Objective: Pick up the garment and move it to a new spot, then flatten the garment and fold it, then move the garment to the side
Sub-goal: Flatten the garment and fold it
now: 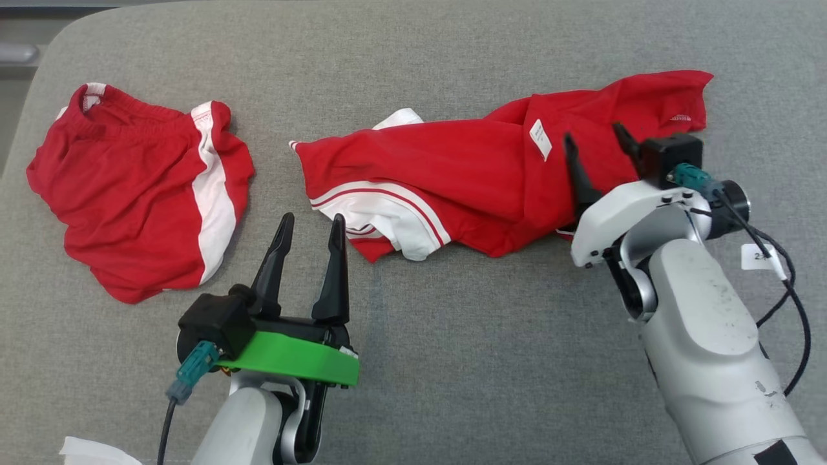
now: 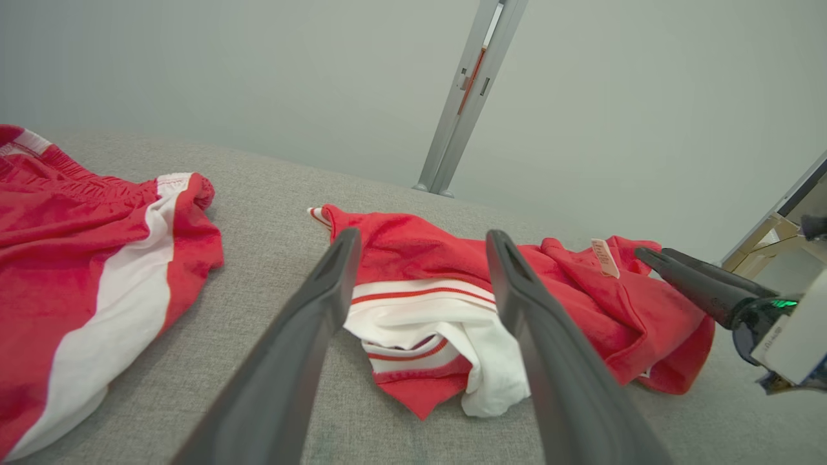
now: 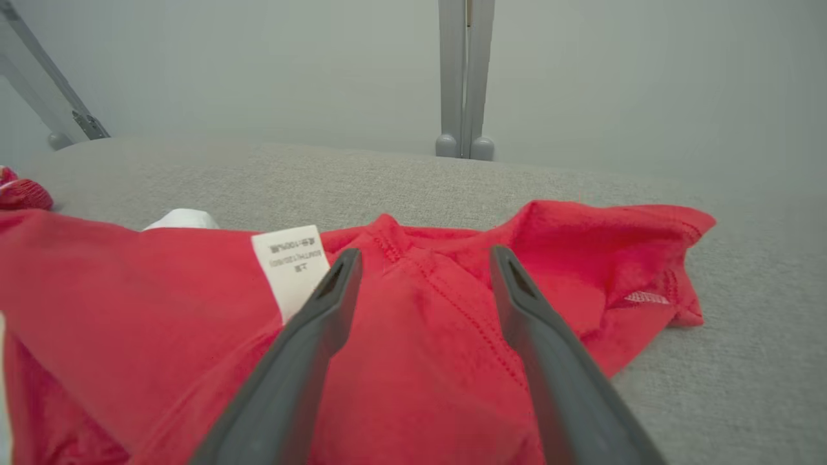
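Head view: fingers wide, your right gripper (image 1: 594, 132) over the crumpled red-and-white cloth garment (image 1: 452, 174), left gripper (image 1: 313, 217) beside it, both seemingly poised to flatten.

Grey fabric surface (image 1: 452, 387): red garment (image 1: 465, 174), red shorts (image 1: 129, 194)

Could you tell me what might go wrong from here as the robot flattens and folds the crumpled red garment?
1. The crumpled garment lies bunched in overlapping layers. The open right gripper, poised over its right part, may pinch several layers at once, so it would not spread flat.
2. The red shorts lie close by on the left. Spreading that way could overlap them, or the open left gripper could snag them.
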